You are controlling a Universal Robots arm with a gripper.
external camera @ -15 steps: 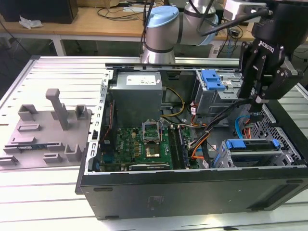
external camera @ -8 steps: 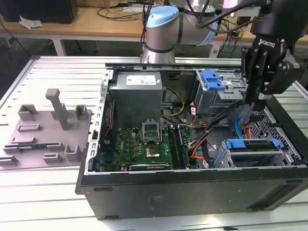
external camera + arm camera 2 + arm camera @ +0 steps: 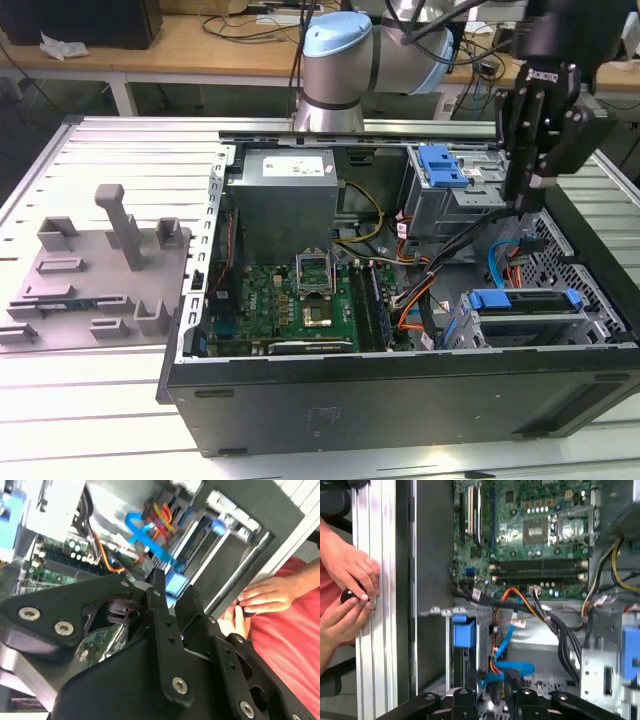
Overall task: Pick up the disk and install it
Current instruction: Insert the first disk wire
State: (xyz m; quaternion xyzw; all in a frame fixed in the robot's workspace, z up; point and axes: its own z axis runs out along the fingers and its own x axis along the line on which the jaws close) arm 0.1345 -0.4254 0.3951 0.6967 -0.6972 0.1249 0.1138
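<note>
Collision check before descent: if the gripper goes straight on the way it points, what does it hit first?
Probably the blue cable lying just ahead of the gripper, inside the computer case. Depth is unclear.

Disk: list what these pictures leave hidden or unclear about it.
Exterior view: disk sits in its bay, which hides label and lower body.
Second wrist view: blurred; the robot hand blocks most of the bay.
First wrist view: seen edge-on; whether it is fully seated cannot be told.
</note>
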